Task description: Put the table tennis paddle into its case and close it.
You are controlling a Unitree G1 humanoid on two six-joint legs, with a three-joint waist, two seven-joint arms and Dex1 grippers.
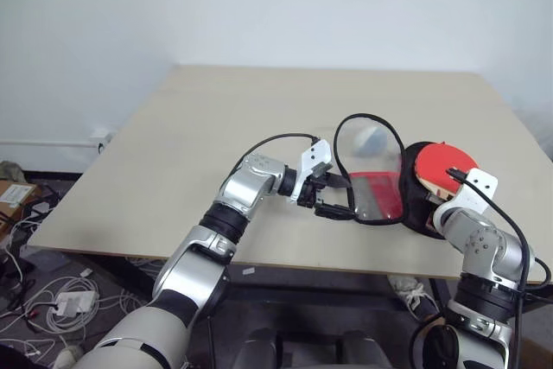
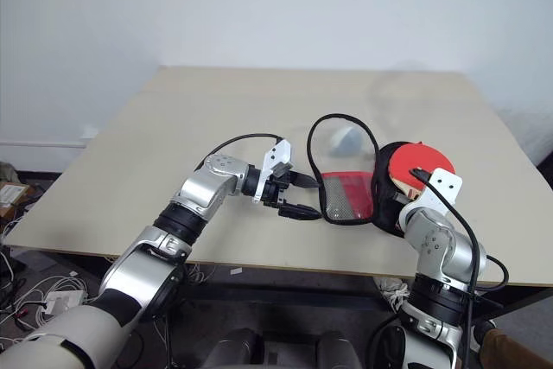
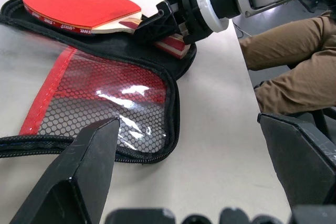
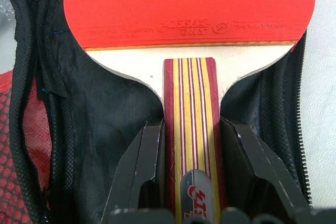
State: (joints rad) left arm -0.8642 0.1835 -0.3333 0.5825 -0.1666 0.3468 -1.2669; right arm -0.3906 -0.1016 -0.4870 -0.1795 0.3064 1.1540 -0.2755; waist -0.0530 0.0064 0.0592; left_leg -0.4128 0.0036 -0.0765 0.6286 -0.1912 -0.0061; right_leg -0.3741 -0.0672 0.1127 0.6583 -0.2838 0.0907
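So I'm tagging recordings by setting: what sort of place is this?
Probably a lab or workshop room: a plain light wooden table against a bare white wall, with loose cables and power strips strewn on the floor.

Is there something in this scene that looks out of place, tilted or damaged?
Nothing looks damaged or spilled. The case lies wide open on the table, its lid folded out to the side. The paddle rests on the open black half, its handle held by the right gripper. The left gripper is open beside the lid.

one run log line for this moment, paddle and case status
right pincer: shut on paddle handle | paddle: lying on open case half | left pincer: open, by flap edge | case: unzipped, not closed
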